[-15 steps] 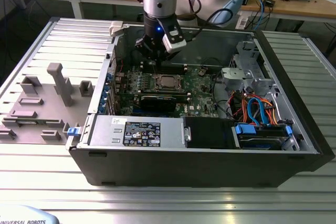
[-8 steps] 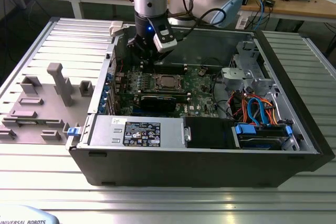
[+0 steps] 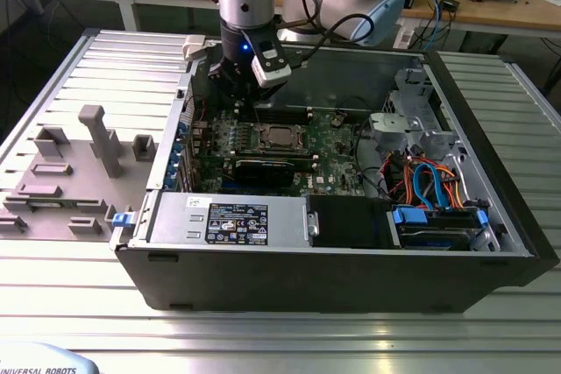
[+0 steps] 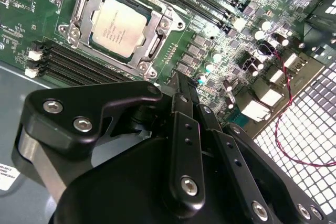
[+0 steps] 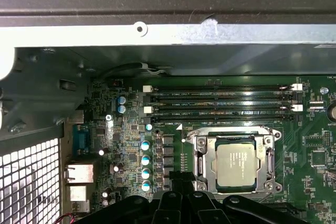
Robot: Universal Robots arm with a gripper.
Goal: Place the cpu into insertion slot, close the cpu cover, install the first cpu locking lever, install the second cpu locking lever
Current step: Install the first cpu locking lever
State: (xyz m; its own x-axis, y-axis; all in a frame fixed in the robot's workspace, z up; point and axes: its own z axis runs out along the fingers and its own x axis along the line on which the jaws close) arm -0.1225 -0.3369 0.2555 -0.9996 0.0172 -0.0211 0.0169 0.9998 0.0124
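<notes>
We see the cpu point(image 4: 117, 26) seated in the insertion slot point(image 5: 200, 161), cpu cover point(image 4: 156, 33) closed over it. Gripper point(image 4: 185, 85) fingers pinched together, empty, hovering at the socket's 9 o'clock in the exterior view. Chip print unreadable.

Memory slots point(image 5: 220, 103), blue-cabled drive bay point(image 3: 438, 216), power supply point(image 3: 228, 216).

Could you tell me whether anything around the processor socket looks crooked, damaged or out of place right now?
Nothing stands out. The silvery-grey square cpu lies flat and square in the insertion slot, with the silver metal cpu cover closed around it. The black gripper sits beside the socket, empty, over the green circuit board.
</notes>
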